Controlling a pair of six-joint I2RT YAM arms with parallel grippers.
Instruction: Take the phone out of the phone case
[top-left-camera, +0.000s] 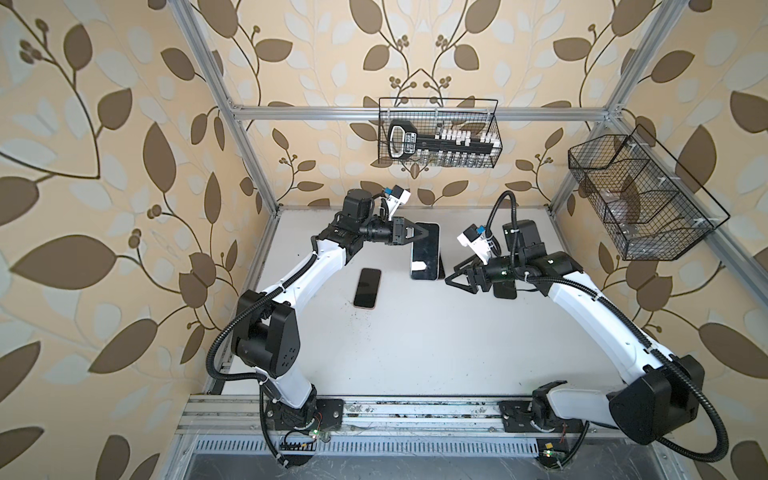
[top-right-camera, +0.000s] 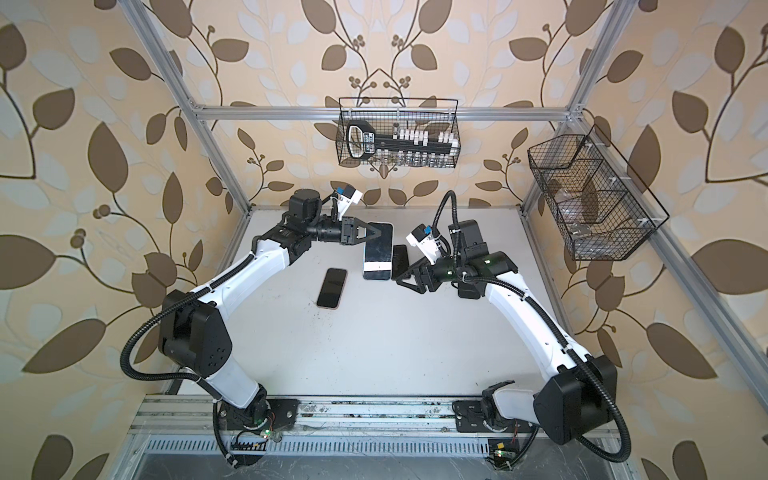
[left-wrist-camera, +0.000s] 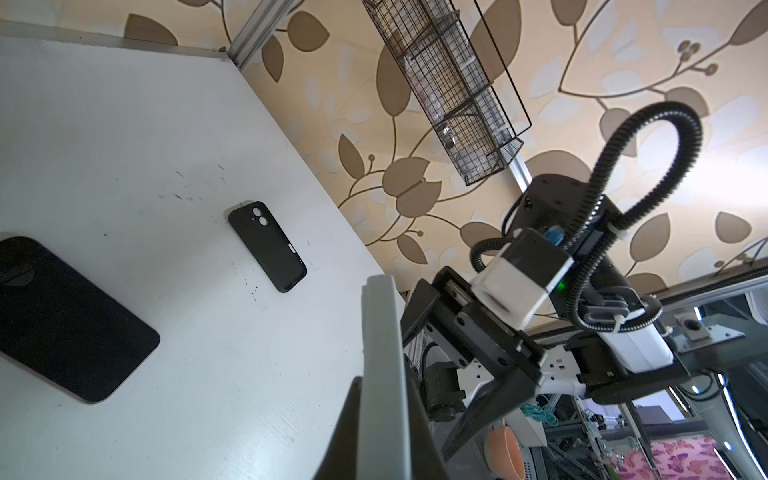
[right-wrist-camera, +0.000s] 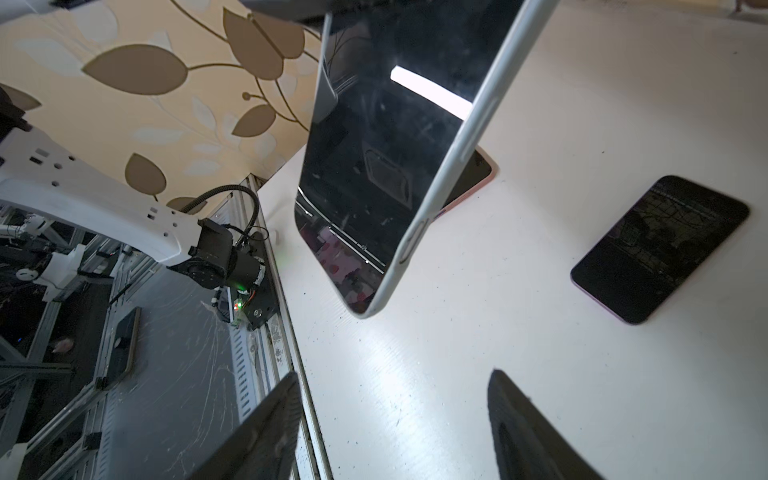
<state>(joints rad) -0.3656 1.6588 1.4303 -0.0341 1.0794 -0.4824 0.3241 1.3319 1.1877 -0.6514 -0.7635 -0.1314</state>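
The phone, dark-screened and inside a pale grey phone case, hangs tilted above the white table. My left gripper is shut on the far end of it, one finger on each face of the case edge. My right gripper stands open just right of the phone's near end, apart from it. Nothing lies between its fingers; bare table shows there.
A bare dark phone lies on the table left of centre. Another pink-edged phone lies under the held one. An empty black case lies beyond. Wire baskets hang on the back and right walls.
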